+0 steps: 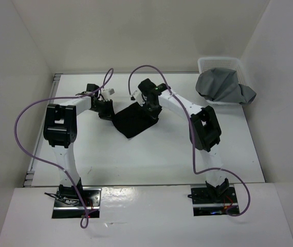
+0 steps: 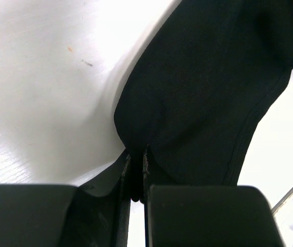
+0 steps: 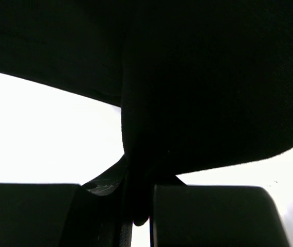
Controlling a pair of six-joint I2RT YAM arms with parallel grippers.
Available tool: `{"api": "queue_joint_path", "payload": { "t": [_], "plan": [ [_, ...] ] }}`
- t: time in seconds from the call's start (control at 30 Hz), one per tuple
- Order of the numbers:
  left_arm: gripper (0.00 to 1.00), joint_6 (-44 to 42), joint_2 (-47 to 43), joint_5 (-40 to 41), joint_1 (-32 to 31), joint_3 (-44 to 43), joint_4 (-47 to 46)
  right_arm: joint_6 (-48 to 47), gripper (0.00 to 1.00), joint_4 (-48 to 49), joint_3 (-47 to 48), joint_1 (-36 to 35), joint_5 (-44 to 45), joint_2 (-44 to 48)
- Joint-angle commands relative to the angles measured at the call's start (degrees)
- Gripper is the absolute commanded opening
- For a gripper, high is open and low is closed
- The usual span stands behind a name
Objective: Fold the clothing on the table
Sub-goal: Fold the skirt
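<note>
The black garment sits toward the far middle of the table, held at two sides. The left gripper and the right gripper are each clamped on its cloth. To fold cleanly, the left should probably stay still, low at the table, while the right carries its side over toward it without tugging apart.

Left arm, right arm: white link shells, bulky black joint housings. Purple cable looped loosely along each arm. Dark base plates; red and orange wires at the right base. Left gripper, right gripper: matte black, square-edged finger blocks.
</note>
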State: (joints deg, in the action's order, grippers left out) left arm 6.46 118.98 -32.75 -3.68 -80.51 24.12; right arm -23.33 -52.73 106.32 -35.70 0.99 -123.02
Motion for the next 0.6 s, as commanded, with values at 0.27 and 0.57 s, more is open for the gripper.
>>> {"api": "queue_joint_path", "payload": {
  "t": [0.27,0.57],
  "plan": [
    [0.15,-0.04,1.08,-3.63,-0.36,-0.17,0.58,-3.03,0.04,-4.92,8.37,-4.81,5.25,-0.64],
    [0.15,-0.04,1.08,-3.63,-0.36,-0.17,0.58,-4.61,0.06,-8.26,12.59,-7.8,7.53,-4.41]
  ]
}}
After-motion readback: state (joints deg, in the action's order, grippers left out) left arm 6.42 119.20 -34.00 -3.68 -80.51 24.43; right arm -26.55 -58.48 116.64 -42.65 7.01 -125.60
